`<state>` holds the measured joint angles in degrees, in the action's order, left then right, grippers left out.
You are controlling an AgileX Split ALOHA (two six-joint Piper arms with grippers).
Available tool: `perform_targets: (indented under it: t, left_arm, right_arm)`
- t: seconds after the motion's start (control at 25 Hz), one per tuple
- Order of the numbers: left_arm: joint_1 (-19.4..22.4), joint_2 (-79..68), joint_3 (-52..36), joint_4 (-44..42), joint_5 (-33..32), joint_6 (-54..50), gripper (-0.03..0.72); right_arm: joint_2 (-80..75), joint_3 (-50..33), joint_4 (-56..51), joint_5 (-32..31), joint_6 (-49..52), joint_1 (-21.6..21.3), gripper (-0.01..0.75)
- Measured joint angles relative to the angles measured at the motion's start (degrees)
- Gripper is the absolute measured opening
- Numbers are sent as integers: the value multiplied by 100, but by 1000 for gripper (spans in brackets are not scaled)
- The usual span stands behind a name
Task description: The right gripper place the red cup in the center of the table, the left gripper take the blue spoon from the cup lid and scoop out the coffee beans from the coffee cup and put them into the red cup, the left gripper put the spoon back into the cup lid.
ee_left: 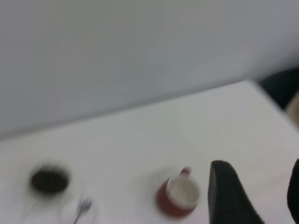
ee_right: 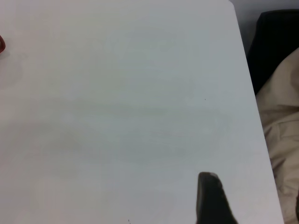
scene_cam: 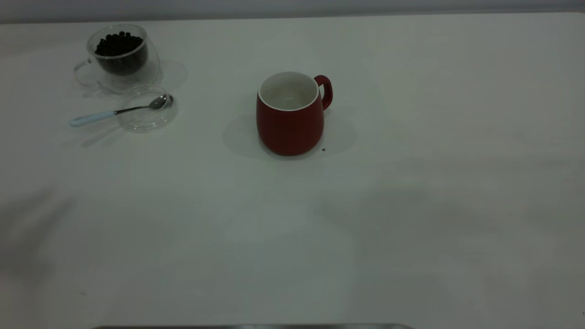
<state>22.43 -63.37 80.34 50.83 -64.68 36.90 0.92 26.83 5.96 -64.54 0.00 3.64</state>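
The red cup (scene_cam: 290, 119) stands upright near the middle of the table (scene_cam: 411, 205), handle toward the back right, its white inside looking bare. The coffee cup (scene_cam: 119, 55) with coffee beans (scene_cam: 118, 45) stands at the back left. Just in front of it lies the cup lid (scene_cam: 148, 109), with the blue spoon (scene_cam: 114, 112) resting bowl-in-lid and its pale handle out on the table. Neither gripper shows in the exterior view. The left gripper (ee_left: 258, 168) hangs open high above the table, the red cup (ee_left: 177, 198) beside one finger. The right gripper (ee_right: 252, 191) is open over bare table.
A tiny dark speck (scene_cam: 324, 149) lies by the red cup's base. In the right wrist view the table's edge (ee_right: 254, 102) runs close by, with beige cloth (ee_right: 280, 140) and a dark object (ee_right: 275, 37) beyond it. A grey wall (ee_left: 140, 56) stands behind the table.
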Motion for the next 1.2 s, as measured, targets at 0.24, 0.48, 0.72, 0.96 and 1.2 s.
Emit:
perform_targets:
  t: [0.24, 0.48, 0.72, 0.96, 1.2]
  left_arm:
    - [-27, 1039, -781, -1604, -171, -1555, 377]
    - [-221, 2237, -2793, -2275, -118, -1844, 377]
    - [-1423, 3395, -4471, -3562, -165, -2257, 377]
    - [-2529, 4759, -4918, -5034, -182, -3551, 377]
    - [-2772, 6168, -5228, -5810, -116, -4462, 377]
  right_arm:
    - [0, 0, 0, 0, 0, 0, 457]
    - [0, 0, 0, 0, 0, 0, 457]
    - [0, 0, 0, 0, 0, 0, 457]
    - [0, 0, 0, 0, 0, 0, 457]
    - [0, 0, 0, 0, 0, 0, 457]
